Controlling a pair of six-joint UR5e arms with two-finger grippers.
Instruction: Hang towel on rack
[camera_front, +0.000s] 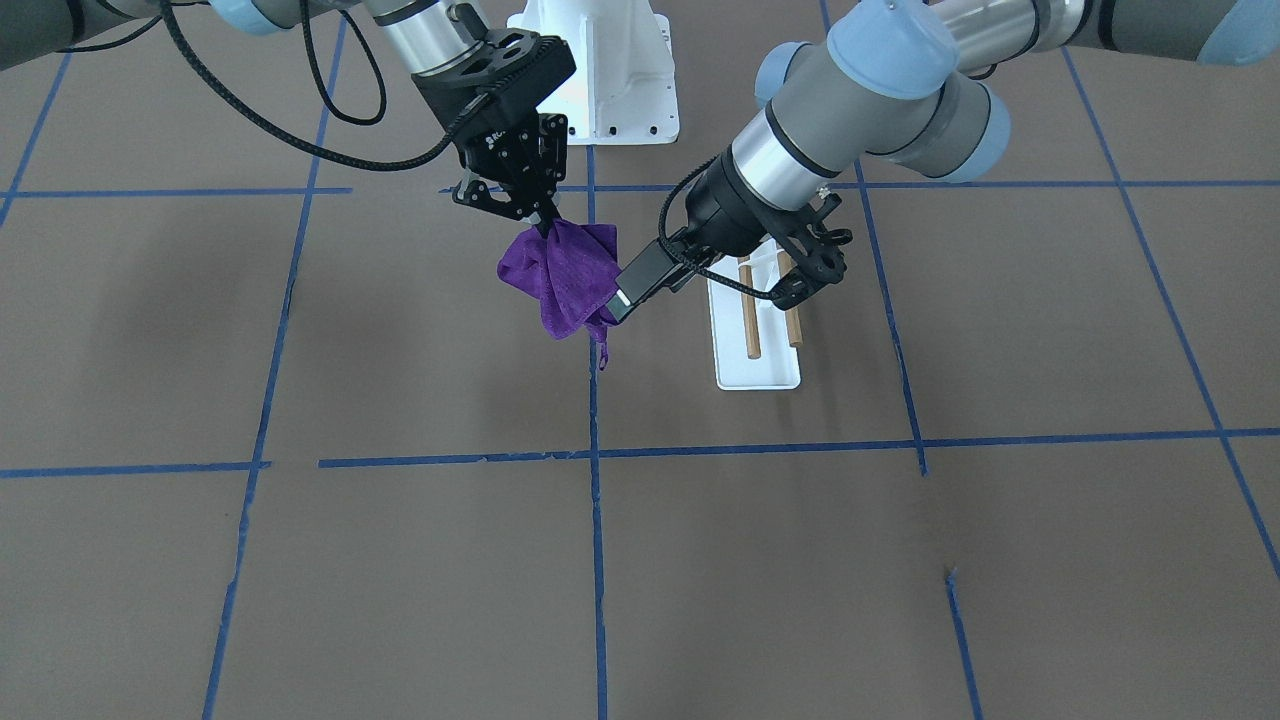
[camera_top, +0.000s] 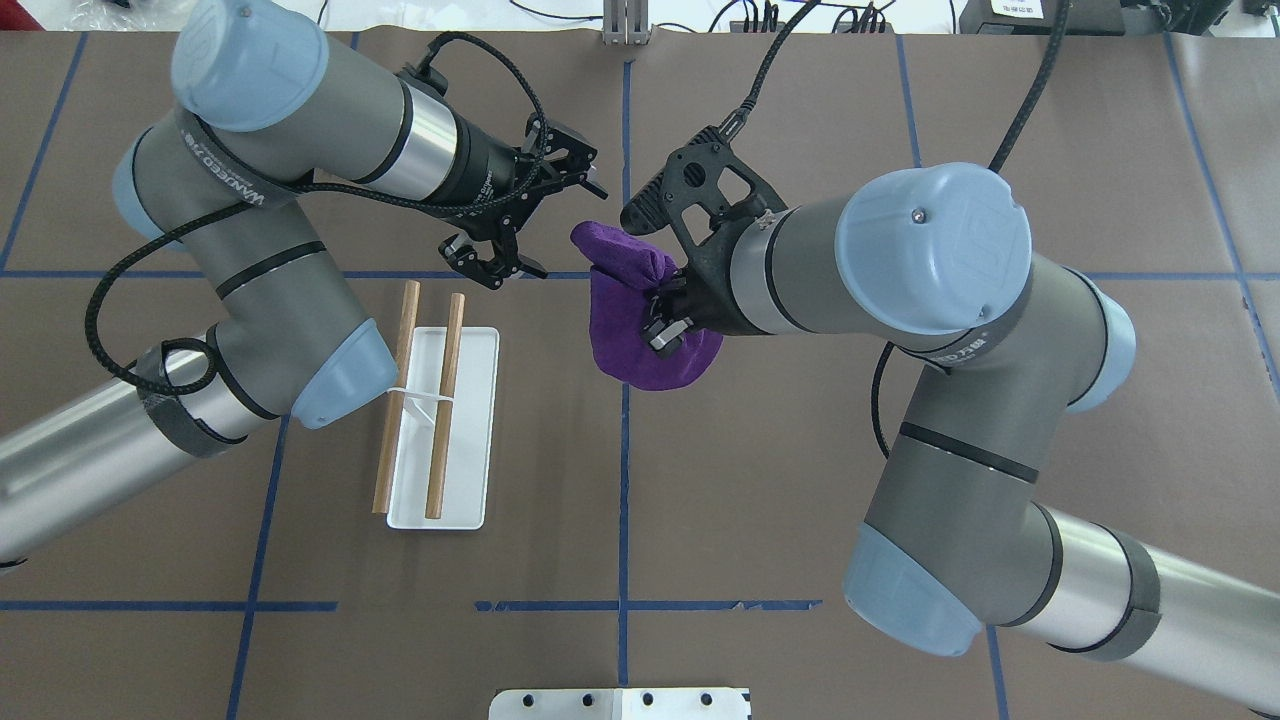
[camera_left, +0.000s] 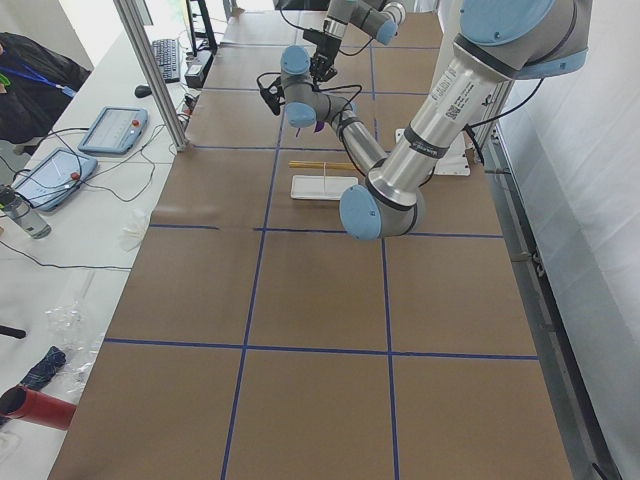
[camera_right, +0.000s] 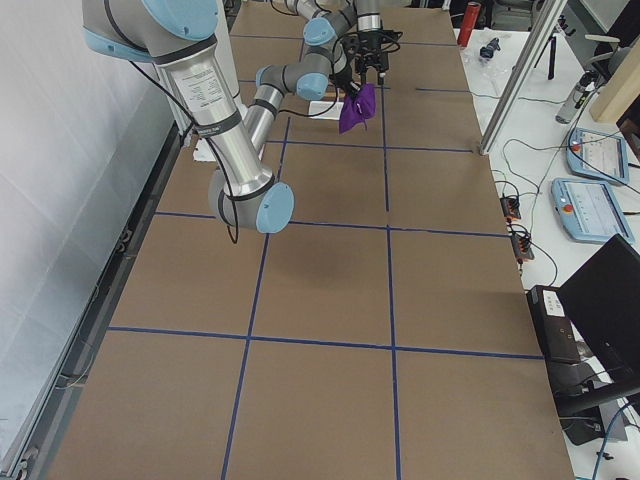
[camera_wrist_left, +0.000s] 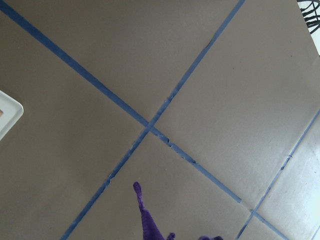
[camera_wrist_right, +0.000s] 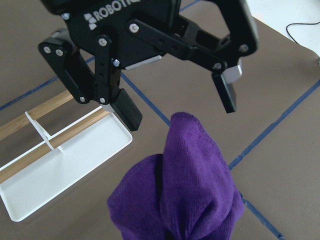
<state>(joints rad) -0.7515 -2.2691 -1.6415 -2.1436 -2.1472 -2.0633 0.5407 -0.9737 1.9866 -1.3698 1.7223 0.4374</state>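
A purple towel (camera_top: 640, 335) hangs bunched from my right gripper (camera_top: 664, 306), which is shut on its top above the table; it also shows in the front view (camera_front: 566, 275) and the right wrist view (camera_wrist_right: 185, 195). My left gripper (camera_top: 562, 228) is open and empty, just left of the towel and facing it, with its jaws spread wide in the right wrist view (camera_wrist_right: 177, 102). The rack (camera_top: 445, 390), two wooden dowels over a white base (camera_top: 468, 450), stands below the left arm, left of the towel. In the front view the left gripper's fingertips are beside the towel.
Blue tape lines (camera_top: 624, 480) grid the brown table. The white robot pedestal (camera_front: 600, 90) stands at the robot's base. The left wrist view shows the table, the rack base's corner (camera_wrist_left: 7, 112) and the towel's tip (camera_wrist_left: 145, 215).
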